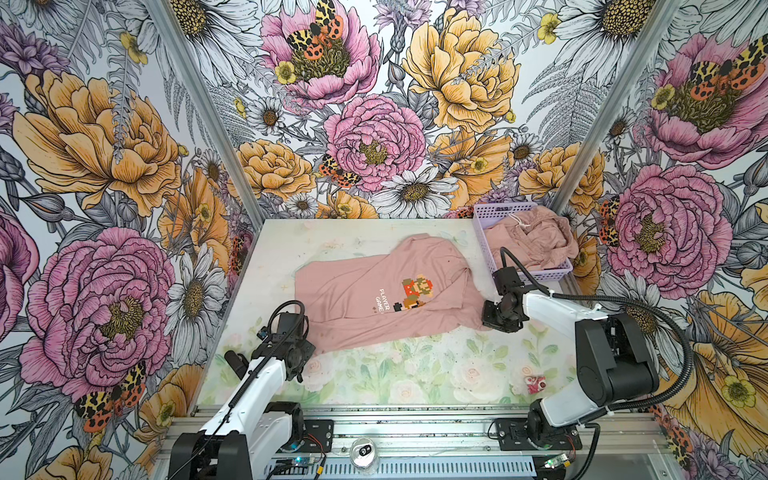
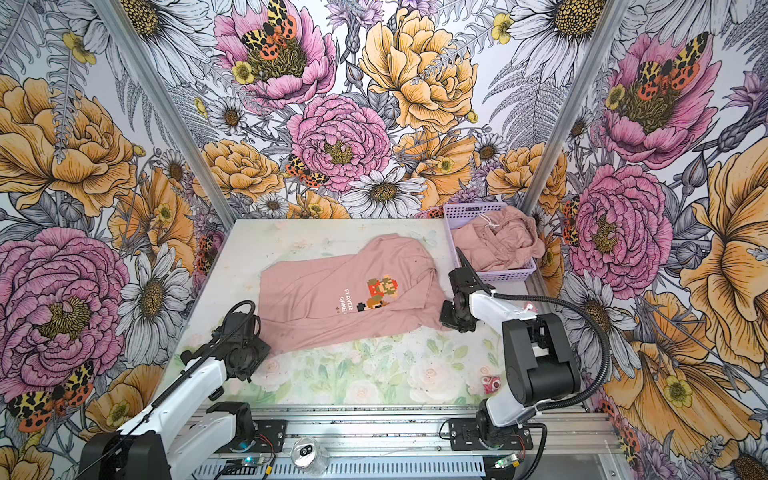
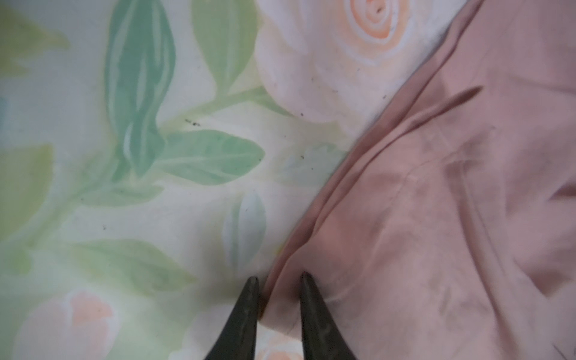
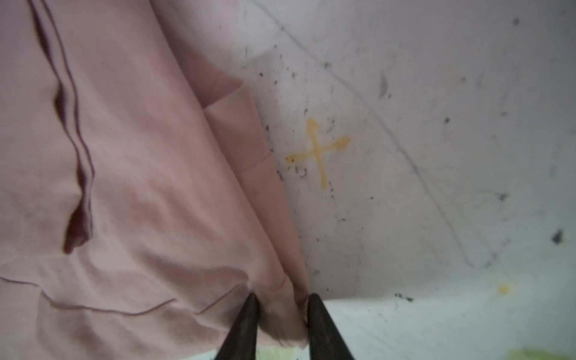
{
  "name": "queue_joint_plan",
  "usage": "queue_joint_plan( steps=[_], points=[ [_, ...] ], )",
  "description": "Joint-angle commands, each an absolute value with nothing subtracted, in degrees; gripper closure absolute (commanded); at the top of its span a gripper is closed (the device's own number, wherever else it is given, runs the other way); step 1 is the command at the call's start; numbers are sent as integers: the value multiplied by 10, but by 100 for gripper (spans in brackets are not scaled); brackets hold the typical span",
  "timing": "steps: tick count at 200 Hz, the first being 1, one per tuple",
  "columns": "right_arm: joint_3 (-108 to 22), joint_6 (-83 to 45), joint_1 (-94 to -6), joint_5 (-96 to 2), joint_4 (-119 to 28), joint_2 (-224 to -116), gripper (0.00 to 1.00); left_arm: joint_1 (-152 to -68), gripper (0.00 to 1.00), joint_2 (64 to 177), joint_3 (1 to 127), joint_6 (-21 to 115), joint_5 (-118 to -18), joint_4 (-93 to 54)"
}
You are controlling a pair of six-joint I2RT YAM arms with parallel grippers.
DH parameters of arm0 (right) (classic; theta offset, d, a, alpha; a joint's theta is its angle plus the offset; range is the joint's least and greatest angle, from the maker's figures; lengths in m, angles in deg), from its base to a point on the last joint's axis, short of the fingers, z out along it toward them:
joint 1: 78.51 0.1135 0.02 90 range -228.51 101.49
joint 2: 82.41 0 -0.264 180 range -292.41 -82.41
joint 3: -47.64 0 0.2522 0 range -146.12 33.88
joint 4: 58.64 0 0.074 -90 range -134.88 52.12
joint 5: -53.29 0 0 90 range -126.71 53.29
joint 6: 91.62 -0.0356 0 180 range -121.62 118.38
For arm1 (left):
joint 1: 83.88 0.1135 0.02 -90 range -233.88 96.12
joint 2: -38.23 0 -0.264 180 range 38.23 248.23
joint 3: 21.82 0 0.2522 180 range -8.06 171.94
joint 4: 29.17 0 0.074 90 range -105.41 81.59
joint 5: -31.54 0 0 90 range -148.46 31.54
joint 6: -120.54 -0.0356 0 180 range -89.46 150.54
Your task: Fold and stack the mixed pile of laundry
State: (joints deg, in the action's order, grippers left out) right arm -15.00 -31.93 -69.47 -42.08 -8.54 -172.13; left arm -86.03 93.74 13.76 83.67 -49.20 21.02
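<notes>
The dusty-pink T-shirt (image 1: 357, 303) (image 2: 316, 303) with a pixel-art character and white text lies spread across the table's middle in both top views. My left gripper (image 1: 311, 352) (image 3: 279, 277) sits at its near left corner, shut on the shirt's edge (image 3: 436, 218). My right gripper (image 1: 493, 322) (image 4: 282, 295) is at the shirt's right end, shut on a bunched fold of pink cloth (image 4: 124, 187). A second pink garment (image 1: 532, 239) (image 2: 498, 239) with a white drawstring lies crumpled in the lilac basket (image 1: 482, 232) (image 2: 451, 226) at the back right.
The floral table (image 1: 395, 374) has bare surface in front of the shirt. A small red-and-white object (image 1: 534, 383) lies near the right arm's base. A can (image 1: 365, 451) stands on the front rail. A yellow cross mark (image 4: 318, 152) is beside the shirt's cuff.
</notes>
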Motion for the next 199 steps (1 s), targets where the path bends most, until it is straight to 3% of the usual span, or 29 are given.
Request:
queue_joint_plan(
  steps=[1,30,70,140,199],
  points=[
    [-145,-315,-697,-402,-97,-1724,77,-856,84,951,127,825,-515,191],
    [-144,-312,-700,-399,-96,-1723,86,-855,100,952,128,819,-520,192],
    [-144,-309,-715,-385,-81,-1713,100,-852,100,954,150,817,-494,245],
    [-155,-288,-755,-377,-50,-1691,100,-830,100,930,173,811,-469,297],
    [-133,-304,-756,-378,9,-1638,100,-875,100,923,178,857,-411,345]
  ],
)
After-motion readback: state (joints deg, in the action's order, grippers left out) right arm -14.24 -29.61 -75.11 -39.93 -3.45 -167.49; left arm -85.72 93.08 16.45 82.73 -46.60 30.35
